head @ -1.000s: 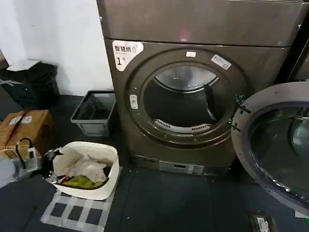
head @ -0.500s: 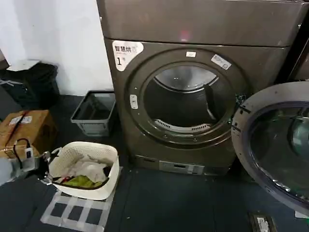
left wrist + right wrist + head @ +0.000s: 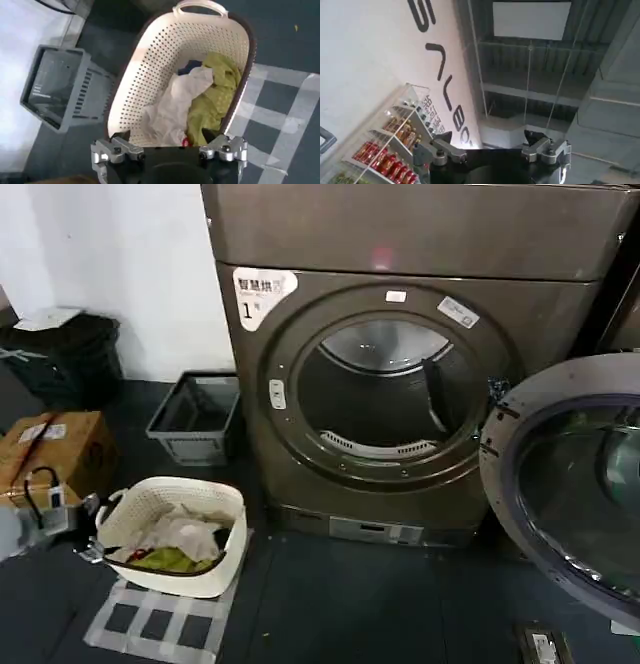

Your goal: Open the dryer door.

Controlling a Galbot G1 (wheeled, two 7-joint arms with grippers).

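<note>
The bronze-grey dryer (image 3: 520,314) with the white "1" sticker (image 3: 262,289) stands in front of me, its round drum opening (image 3: 380,389) uncovered. The dryer door (image 3: 570,484) is swung out wide to the right, its dark grey inner side and tinted glass facing me. My left gripper (image 3: 90,529) hangs low at the far left beside a white laundry basket (image 3: 190,534), far from the door. In the left wrist view it (image 3: 165,137) is open above the basket (image 3: 150,65), holding nothing. My right gripper (image 3: 487,135) is open and empty, pointed up at a wall and ceiling.
The basket holds white and green clothes (image 3: 200,95) and sits on taped floor squares (image 3: 160,624). A grey crate (image 3: 195,419) stands left of the dryer. A cardboard box (image 3: 55,449) and a black bag (image 3: 70,354) lie farther left. A neighbouring dark machine (image 3: 625,314) is at the right.
My left gripper has drawn back to the left, off the basket's left rim. The dryer door has stayed swung open.
</note>
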